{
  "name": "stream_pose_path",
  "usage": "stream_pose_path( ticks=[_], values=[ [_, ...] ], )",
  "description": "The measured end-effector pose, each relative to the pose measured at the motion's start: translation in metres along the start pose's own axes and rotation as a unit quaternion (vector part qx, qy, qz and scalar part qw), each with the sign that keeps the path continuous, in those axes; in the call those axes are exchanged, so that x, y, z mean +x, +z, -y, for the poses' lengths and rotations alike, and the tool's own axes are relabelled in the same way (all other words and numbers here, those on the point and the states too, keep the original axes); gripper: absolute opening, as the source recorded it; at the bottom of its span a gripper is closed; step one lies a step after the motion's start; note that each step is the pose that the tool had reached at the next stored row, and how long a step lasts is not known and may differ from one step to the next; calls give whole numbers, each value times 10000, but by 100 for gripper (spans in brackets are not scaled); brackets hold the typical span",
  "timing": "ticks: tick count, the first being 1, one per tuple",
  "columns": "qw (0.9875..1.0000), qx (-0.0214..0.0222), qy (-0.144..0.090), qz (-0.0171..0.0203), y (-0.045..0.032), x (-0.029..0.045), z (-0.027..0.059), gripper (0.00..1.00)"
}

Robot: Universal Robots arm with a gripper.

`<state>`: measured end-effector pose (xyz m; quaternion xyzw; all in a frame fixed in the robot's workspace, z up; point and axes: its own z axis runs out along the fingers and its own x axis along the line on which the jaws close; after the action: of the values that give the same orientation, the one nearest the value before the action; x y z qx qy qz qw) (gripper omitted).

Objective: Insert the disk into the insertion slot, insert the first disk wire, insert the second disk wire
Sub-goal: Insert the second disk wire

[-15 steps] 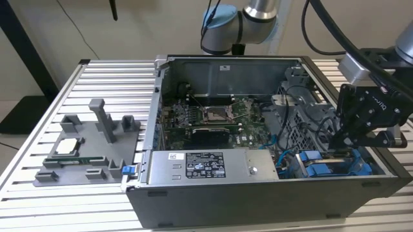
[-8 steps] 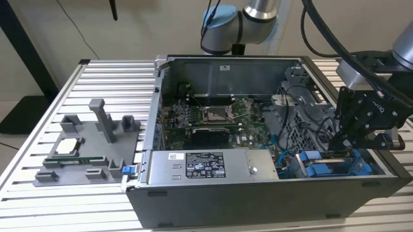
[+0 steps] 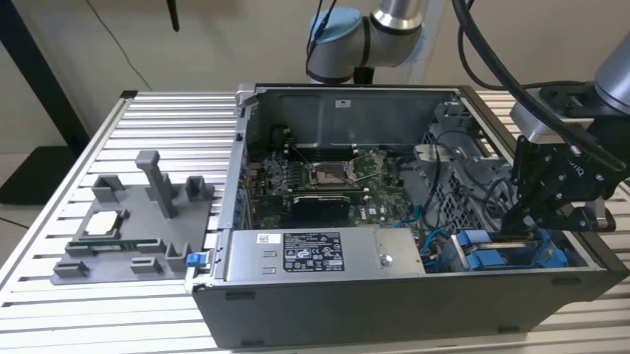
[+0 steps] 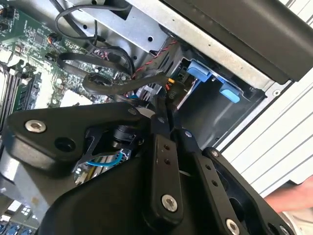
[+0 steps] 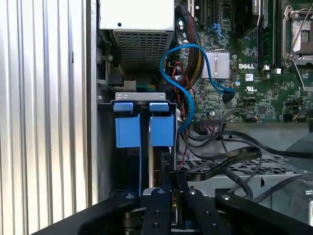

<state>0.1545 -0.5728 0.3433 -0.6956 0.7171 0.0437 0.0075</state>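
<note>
Gripper [image 3: 520, 221] low in the case at the exterior view's right, over the slot [image 5: 144, 128]. Jaws together, contents unclear. Probably a wire step; needs fine alignment.

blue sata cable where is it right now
In the first wrist view the blue cable loops up inside the case between the power supply and the motherboard, just above the blue carrier tabs.

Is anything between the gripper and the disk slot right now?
Nothing visible lies directly between the gripper and the slot with its blue tabs. A blue cable loops just beside the slot, and black cables run close beside the gripper.
</note>
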Motion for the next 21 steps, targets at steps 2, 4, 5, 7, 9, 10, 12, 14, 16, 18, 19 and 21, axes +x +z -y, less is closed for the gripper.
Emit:
stream_pose_path(
  ticks=[2,4,5,7,9,10,12,14,16,18,19,21],
  values=[
    [10000,3,0,1,6,1,0,0],
    [10000,5,-1,1,9,2,1,0],
    [10000,5,-1,2,13,2,1,0],
    [10000,7,-1,2,21,4,1,0],
    [10000,9,-1,0,28,5,1,0],
    [10000,9,-1,0,35,5,0,0],
    [10000,11,0,-4,52,7,-4,0],
    [10000,9,-1,11,72,7,-6,0],
    [10000,9,-2,30,71,9,-6,0],
    [10000,9,-3,51,24,6,-9,0],
    [10000,9,-4,58,-13,4,-11,0],
    [10000,8,-4,70,-45,7,-12,0]
  ],
)
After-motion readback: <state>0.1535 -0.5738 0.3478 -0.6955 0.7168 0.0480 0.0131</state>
